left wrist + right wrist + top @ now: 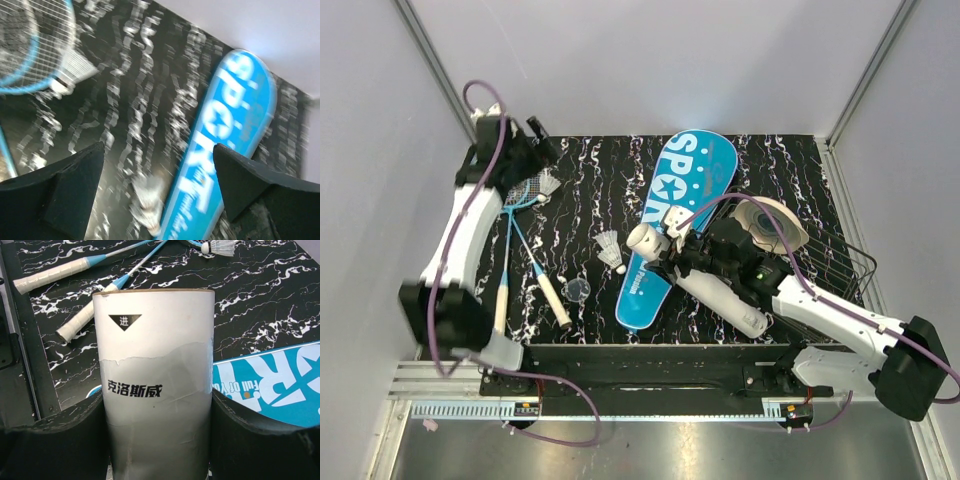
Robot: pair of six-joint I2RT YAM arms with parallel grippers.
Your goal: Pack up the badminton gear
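Observation:
The long white tube (pixel 705 283) lies slanted over the blue "SPORT" cover (pixel 685 190). My right gripper (pixel 682 252) is shut on the tube near its open end; in the right wrist view the tube (pixel 155 365) fills the gap between both fingers (pixel 55 440). Two light-blue rackets (pixel 520 195) lie at the left with their white handles (pixel 553 300) toward me. One shuttlecock (pixel 549 184) rests by the racket heads and another (pixel 610 249) lies beside the cover. My left gripper (pixel 542 140) is open and empty, raised above the racket heads; its blurred view shows the cover (pixel 225 140) and a shuttlecock (pixel 147 197).
A black wire basket (pixel 840 270) stands at the right edge with round woven discs (pixel 767 216) in it. A small clear round cap (pixel 578 290) lies between the rackets and the cover. White walls enclose the back and both sides of the table.

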